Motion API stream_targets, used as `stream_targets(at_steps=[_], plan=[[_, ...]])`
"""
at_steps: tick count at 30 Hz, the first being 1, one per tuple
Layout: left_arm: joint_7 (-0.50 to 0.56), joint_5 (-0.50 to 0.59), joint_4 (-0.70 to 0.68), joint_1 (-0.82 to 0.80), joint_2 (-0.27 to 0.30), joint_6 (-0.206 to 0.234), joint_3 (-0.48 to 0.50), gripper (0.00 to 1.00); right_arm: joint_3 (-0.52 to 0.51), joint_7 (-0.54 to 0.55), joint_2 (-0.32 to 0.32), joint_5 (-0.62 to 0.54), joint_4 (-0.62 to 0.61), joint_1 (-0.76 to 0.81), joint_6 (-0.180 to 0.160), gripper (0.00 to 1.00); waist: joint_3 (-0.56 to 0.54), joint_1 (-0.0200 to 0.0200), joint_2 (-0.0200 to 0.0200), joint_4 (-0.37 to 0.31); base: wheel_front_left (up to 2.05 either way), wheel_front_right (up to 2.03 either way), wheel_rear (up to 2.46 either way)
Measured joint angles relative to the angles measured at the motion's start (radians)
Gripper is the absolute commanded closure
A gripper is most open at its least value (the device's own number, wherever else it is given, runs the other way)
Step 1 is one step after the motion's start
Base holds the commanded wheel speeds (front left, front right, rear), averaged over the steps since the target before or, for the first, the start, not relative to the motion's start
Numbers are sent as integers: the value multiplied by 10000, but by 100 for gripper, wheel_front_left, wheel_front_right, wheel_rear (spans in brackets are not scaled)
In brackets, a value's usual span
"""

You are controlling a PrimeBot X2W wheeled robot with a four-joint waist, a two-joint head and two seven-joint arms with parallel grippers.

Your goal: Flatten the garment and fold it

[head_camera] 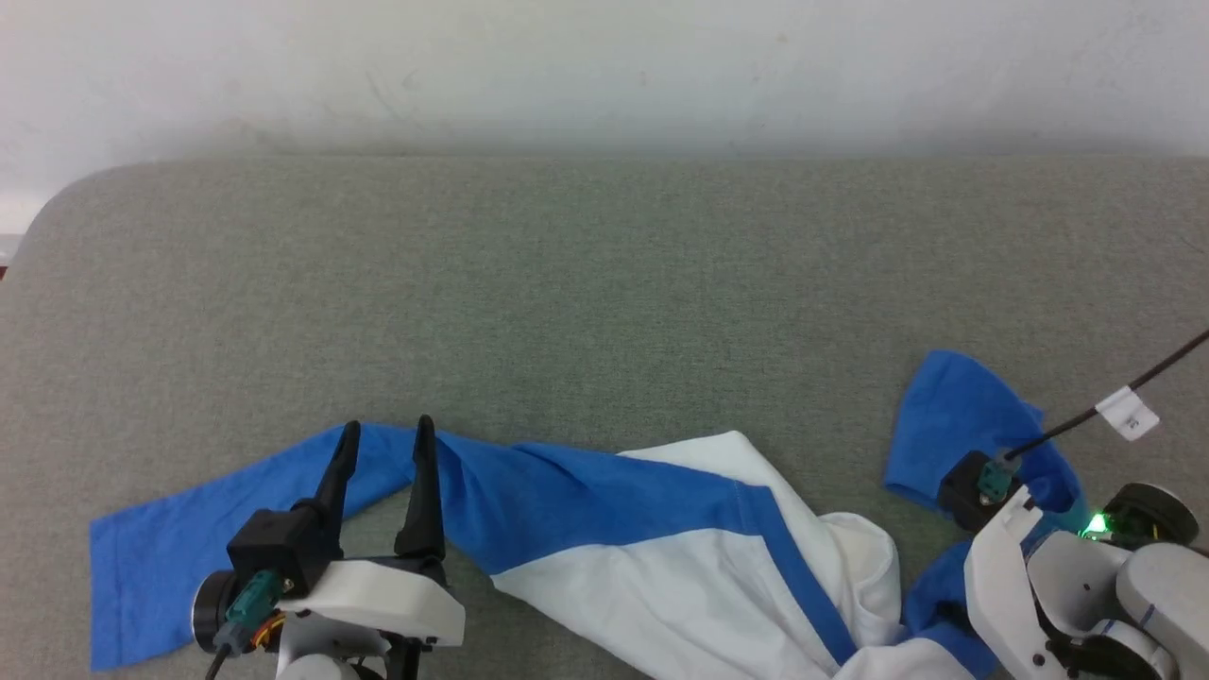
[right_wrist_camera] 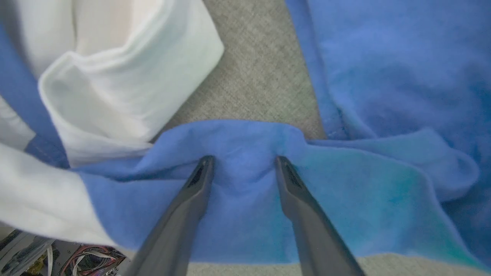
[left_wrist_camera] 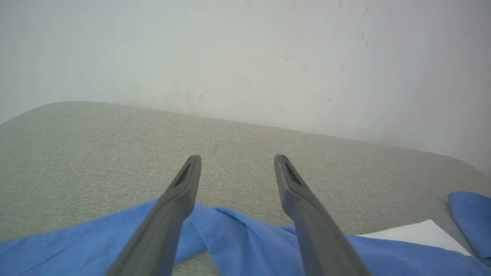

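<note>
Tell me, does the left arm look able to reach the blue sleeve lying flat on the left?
Probably yes. The left tool stands open right over the sleeve of the garment, and nothing lies between them on the grey surface.

You are in what looks like a bare test room: a grey cloth-covered table (head_camera: 604,283) butts against a scuffed white wall (head_camera: 604,66). Past the table's near edge you can see loose wiring (right_wrist_camera: 88,260).
</note>
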Motion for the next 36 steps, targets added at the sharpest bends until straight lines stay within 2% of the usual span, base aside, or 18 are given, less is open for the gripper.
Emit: stream_targets(at_steps=[2,5,11,17,22,23,24,26,27,30,33,36], plan=[[-4,0,86,-1,-6,0,12,0,159,-21,-58,303,59,-243,-2,100,-25,1,0,43,0,0,0],[-15,-2,119,2,6,0,65,0,-13,-784,104,416,136,-593,4,100,-126,0,0,17,0,0,0],[-58,-2,19,-1,48,4,130,0,-1925,-2493,589,-6,880,-2124,6,100,-134,-1,1,-162,0,0,0],[-42,2,-92,-291,58,0,8,0,-4196,-4044,1685,-213,3471,-2737,6,100,325,1,0,-176,0,0,0],[-44,6,15,-599,-58,-82,-117,0,-5532,-5394,2167,-604,6125,-2611,4,100,741,1,0,-10,0,0,0],[-46,6,59,-630,-81,-82,-107,0,-5666,-5601,2282,-685,6550,-2563,4,85,806,1,0,30,0,0,0],[-46,6,86,-641,-94,-82,-109,0,-5812,-5833,2406,-736,6899,-2516,4,85,862,1,0,68,0,0,0],[-56,4,155,-640,-102,-82,-96,0,-6029,-6232,2660,-748,7436,-2418,2,46,935,2,0,133,0,0,0],[-59,4,182,-640,-100,-82,-81,0,-6103,-6472,2794,-685,7532,-2377,2,0,945,2,0,147,0,0,0],[-84,0,293,-638,-79,-82,-19,0,-6050,-7400,3016,-686,7373,-2280,2,0,868,1,0,137,0,0,0],[-86,-2,364,-613,-42,-81,58,0,-5958,-8456,3078,-698,6765,-2038,2,0,673,0,0,80,0,0,0],[-86,-75,372,-501,69,-71,165,0,-5795,-9053,3083,-869,5998,-1571,2,0,384,-1,0,-34,0,0,0]])
